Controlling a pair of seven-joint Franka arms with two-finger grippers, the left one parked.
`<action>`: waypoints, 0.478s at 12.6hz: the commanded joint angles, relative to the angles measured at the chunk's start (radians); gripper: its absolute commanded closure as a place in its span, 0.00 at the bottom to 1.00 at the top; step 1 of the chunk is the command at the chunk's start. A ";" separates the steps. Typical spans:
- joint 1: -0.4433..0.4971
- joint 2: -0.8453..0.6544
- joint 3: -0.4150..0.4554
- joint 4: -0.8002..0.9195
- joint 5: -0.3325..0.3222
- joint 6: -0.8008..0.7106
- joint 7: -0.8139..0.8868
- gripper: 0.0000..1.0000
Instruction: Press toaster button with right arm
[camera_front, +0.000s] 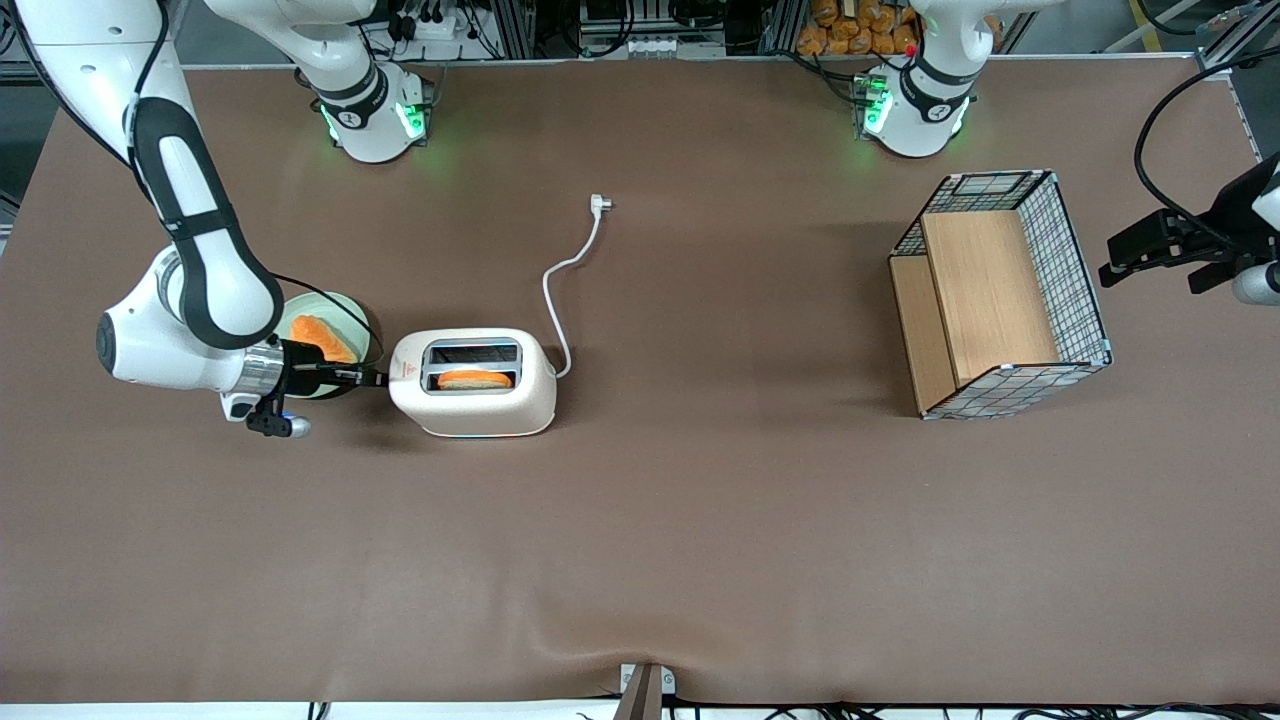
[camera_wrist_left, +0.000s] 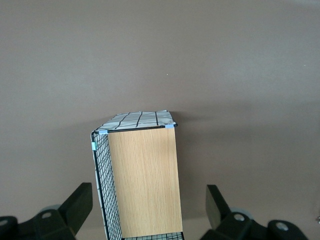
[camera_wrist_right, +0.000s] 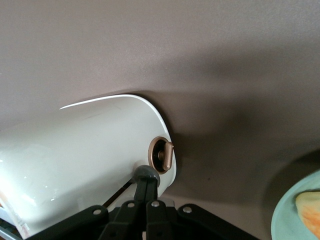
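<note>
The cream-white toaster (camera_front: 480, 408) stands on the brown table, with a slice of toast (camera_front: 475, 380) in the slot nearer the front camera. The right arm (camera_front: 190, 250) reaches in low from the working arm's end of the table. My gripper (camera_front: 374, 378) is shut, its slim black fingers pressed together and pointing at the toaster's short end by the red triangle mark (camera_front: 404, 367). In the right wrist view the gripper (camera_wrist_right: 146, 183) has its tips against the toaster button (camera_wrist_right: 145, 174), a grey round knob on the toaster (camera_wrist_right: 75, 150) beside a copper-coloured dial (camera_wrist_right: 161, 155).
A pale green plate (camera_front: 362, 330) with an orange slice (camera_front: 322, 338) lies partly under the wrist, beside the toaster. The white cord (camera_front: 560, 290) runs to a plug (camera_front: 600, 203) farther from the front camera. A wire-and-wood basket (camera_front: 1000, 300) stands toward the parked arm's end.
</note>
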 joint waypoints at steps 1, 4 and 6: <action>0.026 0.046 0.005 -0.004 0.026 0.066 -0.016 1.00; 0.030 0.049 0.005 -0.005 0.026 0.075 -0.018 1.00; 0.030 0.049 0.005 -0.005 0.026 0.077 -0.018 1.00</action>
